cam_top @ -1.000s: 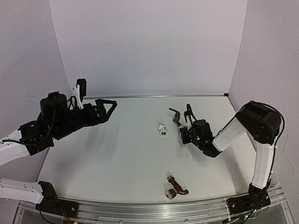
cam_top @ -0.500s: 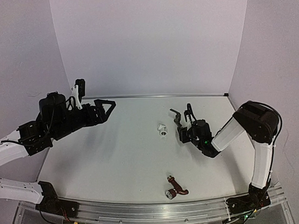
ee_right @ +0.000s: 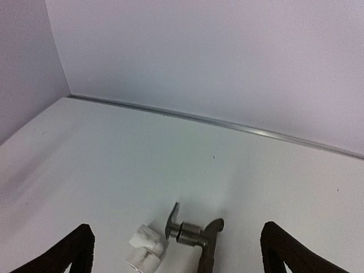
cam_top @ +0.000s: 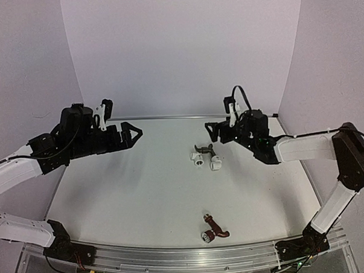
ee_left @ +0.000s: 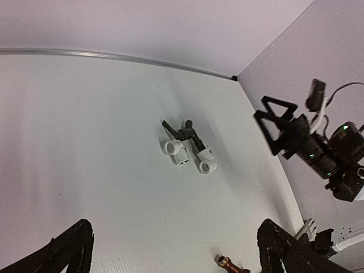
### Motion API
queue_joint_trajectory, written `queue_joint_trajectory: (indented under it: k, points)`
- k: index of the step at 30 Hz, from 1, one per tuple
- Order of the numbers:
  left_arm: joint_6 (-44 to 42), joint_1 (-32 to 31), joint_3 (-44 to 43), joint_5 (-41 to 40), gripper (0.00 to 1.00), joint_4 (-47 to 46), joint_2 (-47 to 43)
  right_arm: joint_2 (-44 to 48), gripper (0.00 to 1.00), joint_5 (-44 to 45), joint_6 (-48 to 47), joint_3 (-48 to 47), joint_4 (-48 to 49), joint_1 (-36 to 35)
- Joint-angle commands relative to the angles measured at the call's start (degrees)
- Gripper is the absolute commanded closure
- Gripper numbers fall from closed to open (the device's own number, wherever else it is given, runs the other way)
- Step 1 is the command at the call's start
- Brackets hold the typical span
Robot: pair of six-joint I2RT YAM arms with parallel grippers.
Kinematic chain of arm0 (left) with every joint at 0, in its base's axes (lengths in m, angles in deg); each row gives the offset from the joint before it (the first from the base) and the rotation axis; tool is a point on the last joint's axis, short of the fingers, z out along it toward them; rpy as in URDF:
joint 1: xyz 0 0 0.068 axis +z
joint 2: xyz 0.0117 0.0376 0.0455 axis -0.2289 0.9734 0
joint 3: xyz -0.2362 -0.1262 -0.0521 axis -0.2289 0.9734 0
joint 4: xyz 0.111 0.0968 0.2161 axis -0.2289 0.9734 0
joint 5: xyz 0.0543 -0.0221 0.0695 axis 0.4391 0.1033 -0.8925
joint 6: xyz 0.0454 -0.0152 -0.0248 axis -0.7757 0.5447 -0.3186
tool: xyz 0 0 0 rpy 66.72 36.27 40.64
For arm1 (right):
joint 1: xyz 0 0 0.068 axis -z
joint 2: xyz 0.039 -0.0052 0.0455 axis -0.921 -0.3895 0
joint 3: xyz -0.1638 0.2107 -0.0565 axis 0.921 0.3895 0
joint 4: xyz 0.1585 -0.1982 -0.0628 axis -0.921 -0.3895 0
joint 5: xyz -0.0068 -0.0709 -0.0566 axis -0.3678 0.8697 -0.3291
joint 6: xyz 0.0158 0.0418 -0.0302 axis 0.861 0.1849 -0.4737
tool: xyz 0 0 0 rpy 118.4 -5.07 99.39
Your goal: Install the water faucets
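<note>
Right hand point(cam_top: 211, 133) opened, drawn back, dark faucet point(cam_top: 205, 149) now lying beside white elbow point(cam_top: 198, 158)

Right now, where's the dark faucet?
The dark faucet lies on the table right of centre in the top view, beside the two white elbows, near the open right gripper.

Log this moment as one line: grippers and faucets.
left gripper: jaws open, empty | right gripper: jaws open, empty, near dark faucet | dark faucet: lying against white elbow fittings | reddish-brown faucet: near front edge, untouched

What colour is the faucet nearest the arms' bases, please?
The faucet is reddish-brown with a silvery end; top external view.
</note>
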Motion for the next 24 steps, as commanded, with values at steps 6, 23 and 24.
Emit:
queue_joint_trajectory:
  k: [6,23,24]
  points:
    - [2.0,21.54,-3.45,15.94,0.0,7.22,4.94,10.33,0.02,-16.89,-2.49,-7.51,-27.48,12.53]
    - [4.73,30.87,9.83,17.55,0.0,4.1,8.29,9.68,0.02,-25.8,-7.77,-1.97,-36.15,22.57]
    - [4.69,30.88,9.96,17.57,0.0,4.25,7.82,9.6,0.02,-25.98,-7.87,-2.05,-36.21,22.53]
